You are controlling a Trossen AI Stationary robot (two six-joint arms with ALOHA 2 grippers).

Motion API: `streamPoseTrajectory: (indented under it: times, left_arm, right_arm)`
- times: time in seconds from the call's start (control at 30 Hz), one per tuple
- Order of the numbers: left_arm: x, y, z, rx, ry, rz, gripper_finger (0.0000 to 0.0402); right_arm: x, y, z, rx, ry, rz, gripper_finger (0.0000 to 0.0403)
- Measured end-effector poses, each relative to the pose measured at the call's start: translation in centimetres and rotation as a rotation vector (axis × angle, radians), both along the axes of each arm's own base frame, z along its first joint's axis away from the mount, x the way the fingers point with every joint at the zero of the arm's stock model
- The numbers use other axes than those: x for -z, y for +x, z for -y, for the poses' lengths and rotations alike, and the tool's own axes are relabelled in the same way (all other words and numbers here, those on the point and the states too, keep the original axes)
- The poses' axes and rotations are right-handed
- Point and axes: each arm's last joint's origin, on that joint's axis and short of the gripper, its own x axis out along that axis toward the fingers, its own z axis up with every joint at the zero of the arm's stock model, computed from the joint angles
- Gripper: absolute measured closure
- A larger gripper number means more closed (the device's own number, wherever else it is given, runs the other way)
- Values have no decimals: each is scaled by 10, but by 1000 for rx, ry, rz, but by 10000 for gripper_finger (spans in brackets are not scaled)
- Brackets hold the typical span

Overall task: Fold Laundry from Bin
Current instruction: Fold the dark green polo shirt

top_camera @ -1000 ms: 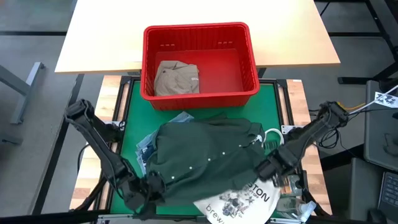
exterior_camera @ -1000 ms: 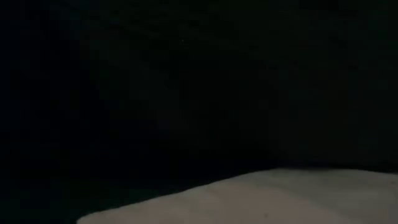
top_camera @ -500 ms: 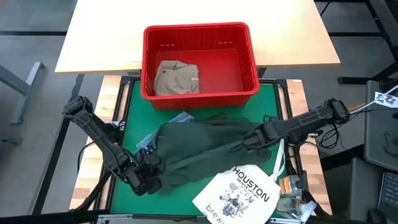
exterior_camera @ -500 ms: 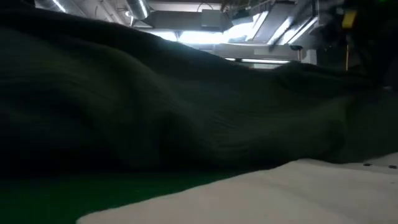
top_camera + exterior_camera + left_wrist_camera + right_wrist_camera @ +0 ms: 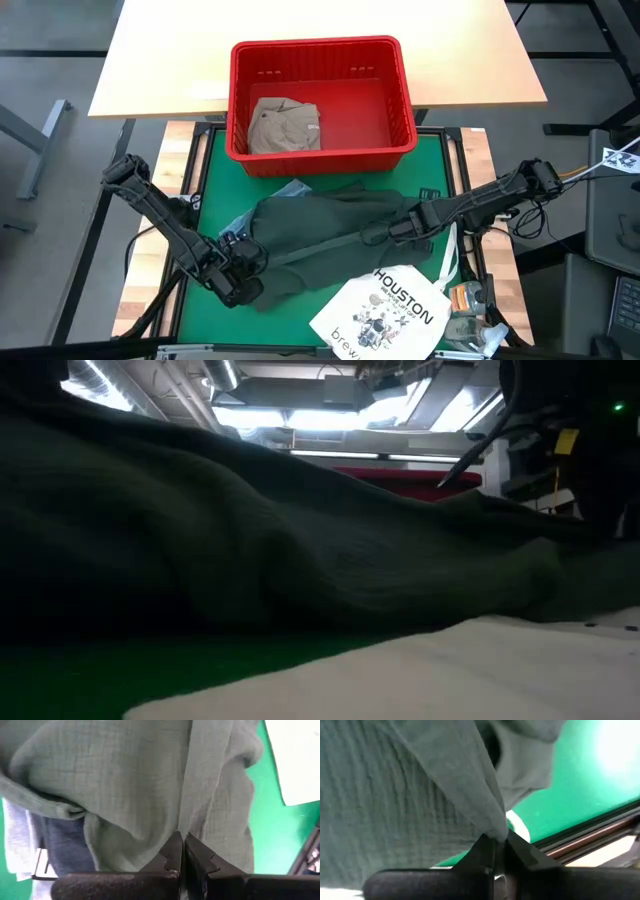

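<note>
A dark green garment (image 5: 320, 235) lies bunched on the green mat (image 5: 440, 165), its far part resting on a light blue denim piece (image 5: 292, 188) and a navy one (image 5: 232, 232). My left gripper (image 5: 245, 262) is shut on the garment's near left part. My right gripper (image 5: 392, 233) is shut on its right part. The red bin (image 5: 320, 150) stands at the far side with a khaki garment (image 5: 285, 125) in it. In the low view the green garment (image 5: 250, 540) fills most of the picture. My left gripper pinches a raised fold of the green garment (image 5: 184, 822) between its two fingers, coming steeply from above. The cloth runs off from the fingers as a ridge, and the rest lies on the mat. My right gripper pinches a gathered fold of the green garment (image 5: 492, 822) between its two fingers, slanting down from the table's right. The cloth rises to the fingers in drawn creases; how many layers, I cannot tell.
A white tote bag printed HOUSTON (image 5: 385, 312) lies at the near edge, just in front of the garment and seen close in the low view as a pale sheet (image 5: 450, 670). Small items (image 5: 468, 300) sit at the near right corner. The metal frame (image 5: 465, 190) borders the mat.
Both grippers have gone toward the far edge, the right one also toward the left and down, each shut on the green garment. The garment's near edge has come off the tote bag and away from the low camera, and the cloth is now gathered narrower.
</note>
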Motion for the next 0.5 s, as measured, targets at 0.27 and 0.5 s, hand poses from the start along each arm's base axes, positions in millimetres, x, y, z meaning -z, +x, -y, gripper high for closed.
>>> streamPoseTrajectory:
  times: [0.27, 0.5]
  left_arm:
    - [1, 1, -4, 2, 19, -18, 381]
    - [1, 0, -6, 7, 37, -34, 317]
  right_arm:
    - [0, 1, 1, -17, -45, 13, 365]
    - [-1, 2, 4, -41, -143, 42, 290]
